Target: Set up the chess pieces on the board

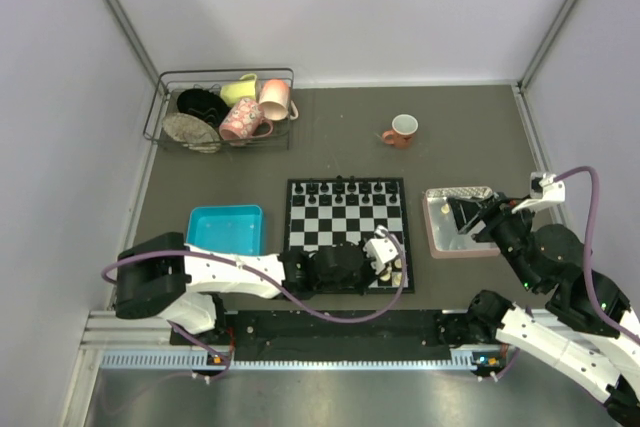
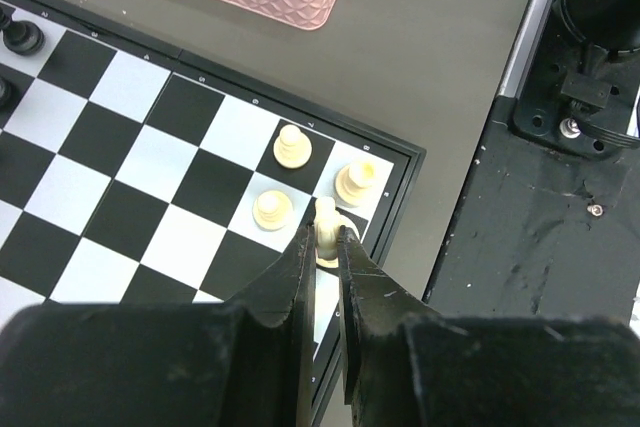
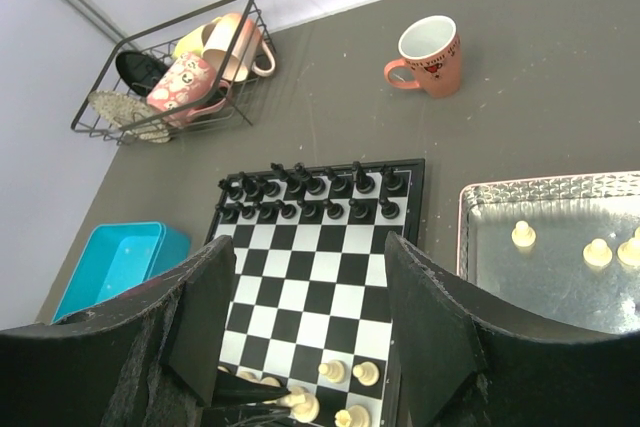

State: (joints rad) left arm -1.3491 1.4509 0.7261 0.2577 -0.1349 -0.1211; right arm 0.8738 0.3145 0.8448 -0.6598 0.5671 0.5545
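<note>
Left arm (image 1: 250, 272) low across board (image 1: 308, 219), fingers (image 2: 297, 287) clamping cream piece (image 2: 326, 219)

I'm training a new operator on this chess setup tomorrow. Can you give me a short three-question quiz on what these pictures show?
1. True or false: the left claw is shut on a cream-white piece.
2. Where on the board do the black pieces stand? A: its far two rows. B: its near two rows. C: its middle.
3. In the left wrist view, how many other white pieces stand free near the held one?
Key: 1 true; 2 A; 3 three.
</note>
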